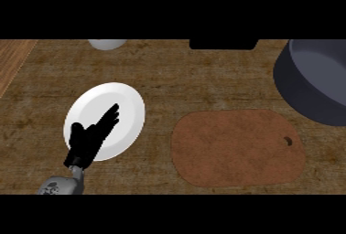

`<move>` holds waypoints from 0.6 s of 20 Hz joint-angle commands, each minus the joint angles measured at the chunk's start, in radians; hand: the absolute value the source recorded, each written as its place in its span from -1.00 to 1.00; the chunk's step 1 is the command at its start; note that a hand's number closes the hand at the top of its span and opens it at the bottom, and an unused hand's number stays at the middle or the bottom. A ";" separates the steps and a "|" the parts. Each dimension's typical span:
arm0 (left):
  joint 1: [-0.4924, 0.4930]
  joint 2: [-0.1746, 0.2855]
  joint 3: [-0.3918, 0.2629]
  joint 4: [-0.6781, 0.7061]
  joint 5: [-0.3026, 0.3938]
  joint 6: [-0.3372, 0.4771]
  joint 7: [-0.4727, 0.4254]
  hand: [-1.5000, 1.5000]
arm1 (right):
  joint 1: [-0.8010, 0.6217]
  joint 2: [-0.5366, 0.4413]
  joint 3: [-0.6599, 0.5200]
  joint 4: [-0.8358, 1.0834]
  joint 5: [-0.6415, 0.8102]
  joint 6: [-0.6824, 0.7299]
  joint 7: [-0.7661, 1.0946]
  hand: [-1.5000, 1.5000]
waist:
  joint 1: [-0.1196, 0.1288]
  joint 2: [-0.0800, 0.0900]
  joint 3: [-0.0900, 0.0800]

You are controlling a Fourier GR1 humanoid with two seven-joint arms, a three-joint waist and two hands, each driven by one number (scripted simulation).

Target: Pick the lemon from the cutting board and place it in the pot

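We look steeply down on a mottled brown counter [202,73]. A little right of the middle lies the cutting board [236,148], a flat rust-brown slab with rounded corners and a small dark hole [289,141] close to its right edge. At the upper right stands the pot [317,77], large, round and dark grey. The view's right edge cuts it off, so we see only part of its inside. Pot and board are near each other but apart, with a strip of counter between them.

We cannot tell where the lemon is. It shows neither on the board, nor in the part of the pot we can see, nor in the hand, so we can say nothing of its colour or shape.

Left of the board lies a white plate [125,98], oval from this angle. The robot's black left hand [91,137] lies over the plate's lower left part, fingers straight and close together, pointing up and to the right. It is released and holds nothing, and we cannot tell whether it touches the plate. Its grey forearm [61,185] comes in from the lower left.

At the top edge we see part of a white round object [107,44] and, further right, a black block [223,44], both cut off. A lighter wooden strip [13,59] runs down the far left
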 commanded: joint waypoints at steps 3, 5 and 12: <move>-0.028 -0.038 -0.006 0.022 -0.015 0.009 0.008 0.00 | -0.151 0.009 0.115 -0.019 0.116 -0.039 0.144 1.00 | 0.004 0.003 0.001; 0.050 0.007 0.003 -0.031 -0.020 -0.013 -0.028 0.00 | -0.184 -0.001 0.148 -0.034 0.147 -0.013 0.194 1.00 | 0.007 0.001 0.000; -0.055 -0.056 -0.013 0.035 -0.037 0.010 0.012 0.00 | -0.409 0.059 0.267 0.107 0.309 -0.055 0.298 1.00 | 0.029 0.011 0.002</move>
